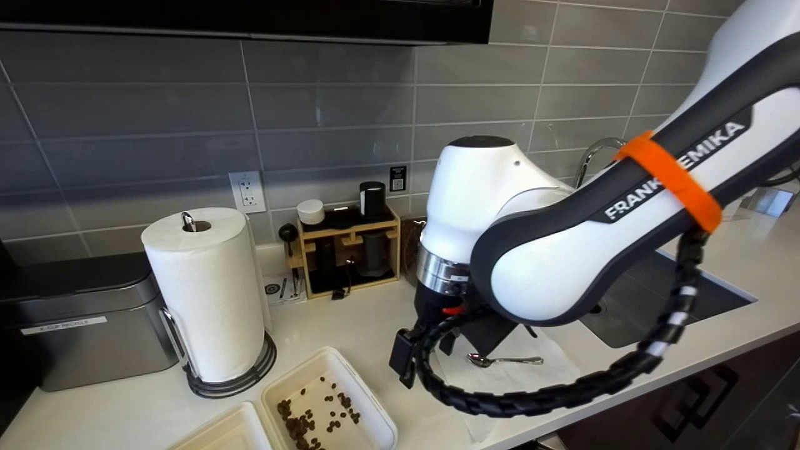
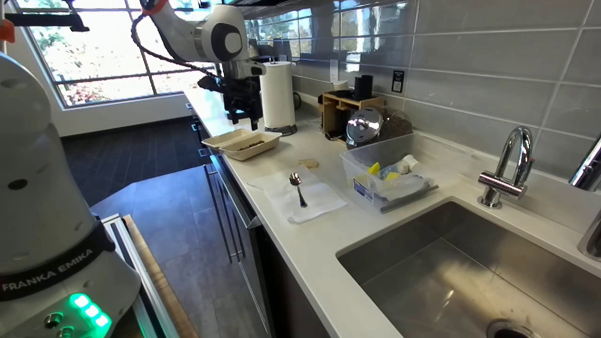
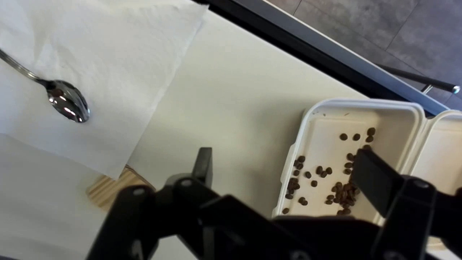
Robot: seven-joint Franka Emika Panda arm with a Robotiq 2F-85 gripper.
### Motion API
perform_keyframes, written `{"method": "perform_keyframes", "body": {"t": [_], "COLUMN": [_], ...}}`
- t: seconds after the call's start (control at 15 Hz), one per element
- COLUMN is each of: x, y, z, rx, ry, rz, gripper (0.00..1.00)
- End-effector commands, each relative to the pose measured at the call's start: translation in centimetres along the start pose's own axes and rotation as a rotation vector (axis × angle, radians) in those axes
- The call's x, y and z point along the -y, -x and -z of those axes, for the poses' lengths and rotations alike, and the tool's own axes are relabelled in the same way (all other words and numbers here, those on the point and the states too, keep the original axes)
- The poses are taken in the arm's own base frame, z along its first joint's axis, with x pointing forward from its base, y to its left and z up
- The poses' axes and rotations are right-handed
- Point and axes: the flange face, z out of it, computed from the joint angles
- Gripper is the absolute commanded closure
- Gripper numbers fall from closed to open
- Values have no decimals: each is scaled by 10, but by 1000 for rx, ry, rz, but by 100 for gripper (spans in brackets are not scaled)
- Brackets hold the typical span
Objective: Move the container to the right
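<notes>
As the fingers (image 3: pixel 205 164) hung above the surface (image 3: pixel 231 101), spread wide and holding nothing, one showed in the wrist view against the inside of the container (image 3: pixel 330 150), the other against the surface just beside it. Seen from there, the long wall opposite the open lid (image 3: pixel 440 155) lay between the two; how high they stood over it I could not tell. The container sat lower, by the surface's front edge, its long axis running from that edge toward the back one, beans (image 3: pixel 347 195) scattered inside. A descent astride that wall, I judged, suited the move. Farther off, toward the end I took for the right, a white sheet (image 3: pixel 115 61) bore a spoon (image 3: pixel 70 103); beyond lay the sink (image 2: pixel 422 277).
</notes>
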Motion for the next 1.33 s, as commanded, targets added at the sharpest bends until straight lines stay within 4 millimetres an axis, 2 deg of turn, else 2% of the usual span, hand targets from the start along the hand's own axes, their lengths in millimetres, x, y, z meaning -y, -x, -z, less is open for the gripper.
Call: {"method": "perform_keyframes", "body": {"t": [0.0, 0.07, 0.27, 0.73, 1.07, 1.27], "x": [12, 5, 7, 9, -2, -2], "y": [-51, -25, -48, -51, -67, -73], "z": [-27, -12, -25, -25, -51, -70], "rx": [-4, -11, -17, -19, -11, 4], "ry": [17, 6, -3, -4, -22, -23], "rz": [-24, -10, -18, -17, -75, -109], "gripper": [0, 0, 0, 0, 0, 0]}}
